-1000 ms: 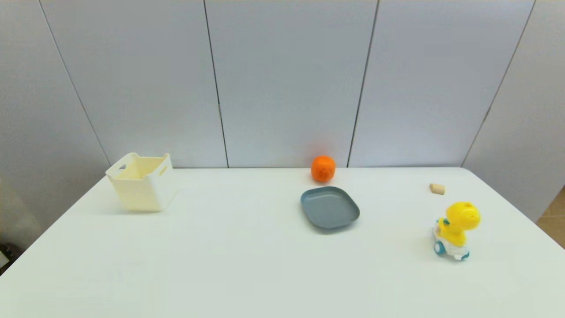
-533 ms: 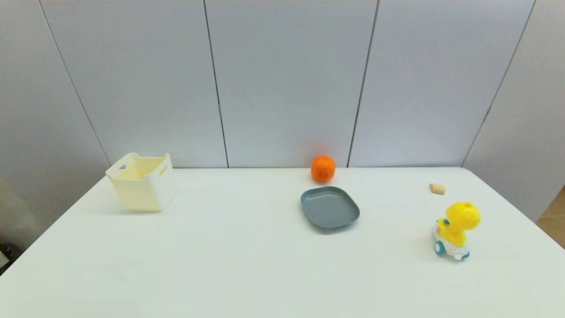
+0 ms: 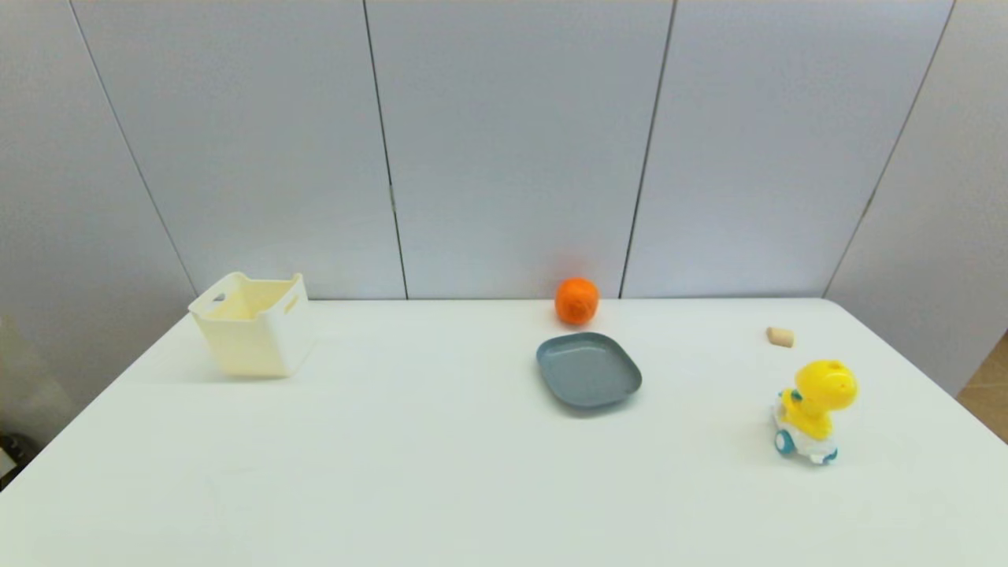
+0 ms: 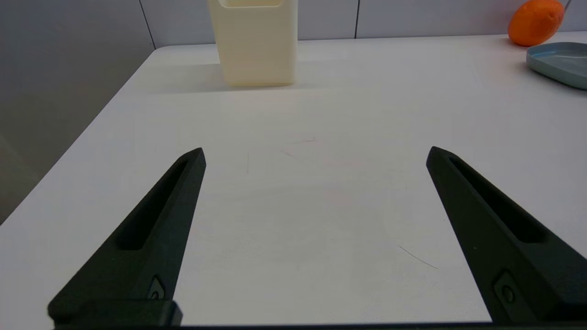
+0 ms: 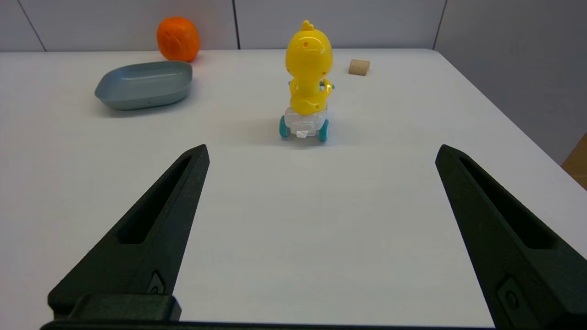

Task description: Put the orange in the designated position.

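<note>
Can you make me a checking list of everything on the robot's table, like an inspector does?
Surface: white table, a few faint scratches near the left hand.
Job's things: orange by the back edge, just behind the grey plate; apart from it, untouched.
Clutter: cream bin back left; yellow dinosaur toy car on the right; small cork-like cylinder behind it.
Hands: left hand open, low over bare table; right hand open, facing the toy car. Both hold nothing.
Cables: nothing seen.
Surroundings: grey wall panels behind the table.
</note>
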`<act>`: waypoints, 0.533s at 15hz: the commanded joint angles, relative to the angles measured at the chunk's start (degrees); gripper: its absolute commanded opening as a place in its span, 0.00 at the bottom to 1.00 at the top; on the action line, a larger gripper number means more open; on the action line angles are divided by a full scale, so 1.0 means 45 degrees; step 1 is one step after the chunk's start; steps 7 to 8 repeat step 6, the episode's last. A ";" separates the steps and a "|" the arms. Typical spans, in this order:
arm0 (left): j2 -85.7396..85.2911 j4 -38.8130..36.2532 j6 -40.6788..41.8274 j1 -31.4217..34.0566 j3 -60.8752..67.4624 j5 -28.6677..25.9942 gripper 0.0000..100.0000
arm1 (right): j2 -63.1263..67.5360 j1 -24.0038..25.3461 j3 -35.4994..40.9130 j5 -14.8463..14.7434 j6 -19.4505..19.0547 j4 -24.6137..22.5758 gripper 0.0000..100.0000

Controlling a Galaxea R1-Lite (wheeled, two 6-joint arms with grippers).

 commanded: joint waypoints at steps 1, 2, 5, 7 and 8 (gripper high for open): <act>0.0022 -0.0001 0.0008 -0.0011 0.0020 -0.0001 1.00 | -0.0003 0.0000 0.0002 0.0006 -0.0062 -0.0010 1.00; 0.0022 -0.0001 -0.0012 0.0009 0.0020 -0.0001 1.00 | -0.0003 0.0000 0.0002 -0.0014 -0.0023 -0.0010 1.00; 0.0022 -0.0001 0.0008 -0.0011 0.0020 -0.0001 1.00 | -0.0003 0.0000 0.0002 -0.0111 0.0329 -0.0010 1.00; 0.0022 -0.0001 -0.0012 0.0009 0.0020 -0.0001 1.00 | -0.0003 0.0000 0.0002 -0.0131 0.0329 -0.0010 1.00; 0.0022 -0.0001 -0.0012 0.0009 0.0020 -0.0001 1.00 | -0.0003 0.0000 0.0002 -0.0131 0.0329 -0.0010 1.00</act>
